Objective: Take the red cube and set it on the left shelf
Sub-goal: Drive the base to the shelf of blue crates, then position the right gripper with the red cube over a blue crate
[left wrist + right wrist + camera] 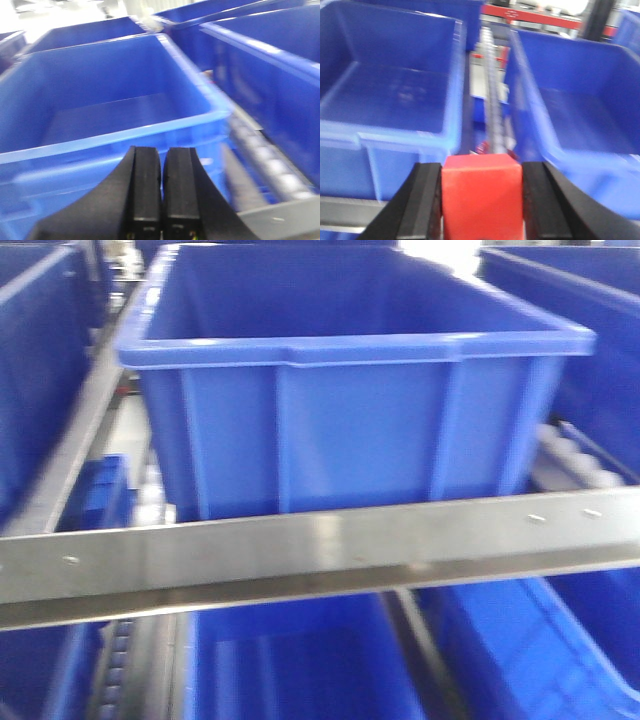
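Steel racking fills every view: the left shelf [320, 550] with its riveted front rail, white roller tracks [492, 100] and blue crates [350, 430]. The red cube [481, 192] is clamped between the right fingers [422, 200], off any surface. It is held at the shelf's front edge, facing the roller strip between two of the crates. The pick looks done. The placing is not, since the cube rests on nothing. What is left, I judge, is to carry it over a shelf level or crate, let go and back away. The left fingers [147, 185] are pressed together on nothing, hovering before a crate's front rim.
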Tool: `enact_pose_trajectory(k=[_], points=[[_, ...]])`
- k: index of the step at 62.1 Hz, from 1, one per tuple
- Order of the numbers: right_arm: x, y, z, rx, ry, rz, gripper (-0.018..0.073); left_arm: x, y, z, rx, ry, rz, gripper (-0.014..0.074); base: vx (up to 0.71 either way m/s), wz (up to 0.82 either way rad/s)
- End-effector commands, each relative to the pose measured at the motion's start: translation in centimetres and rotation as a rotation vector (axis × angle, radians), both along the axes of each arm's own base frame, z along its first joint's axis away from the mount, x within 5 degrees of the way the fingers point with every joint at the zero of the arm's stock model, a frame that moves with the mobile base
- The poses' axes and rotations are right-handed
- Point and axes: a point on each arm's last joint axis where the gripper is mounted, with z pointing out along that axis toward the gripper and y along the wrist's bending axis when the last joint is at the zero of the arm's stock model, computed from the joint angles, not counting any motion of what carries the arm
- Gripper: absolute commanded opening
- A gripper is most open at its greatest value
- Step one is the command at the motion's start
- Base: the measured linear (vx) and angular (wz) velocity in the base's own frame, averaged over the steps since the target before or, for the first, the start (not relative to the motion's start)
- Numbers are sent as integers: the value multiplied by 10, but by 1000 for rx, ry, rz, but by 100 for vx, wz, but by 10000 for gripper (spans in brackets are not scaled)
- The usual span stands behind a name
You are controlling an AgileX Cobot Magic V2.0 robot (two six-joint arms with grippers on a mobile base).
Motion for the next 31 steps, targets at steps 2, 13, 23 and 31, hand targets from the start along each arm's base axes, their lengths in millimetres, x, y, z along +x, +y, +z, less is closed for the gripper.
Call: enact_pose_trajectory(k=[2,13,23,31], points=[[0,-1,17,12,-110,-8,57,0,0,1,-5,-69,-6,106,13,58],[0,-1,17,12,-110,-8,57,0,0,1,-5,-69,-6,106,16,41],[0,-1,17,12,-110,-8,57,0,0,1,-5,-69,-6,106,8,25],[0,-1,17,12,-110,-8,57,0,0,1,-5,-69,-6,106,5,28]])
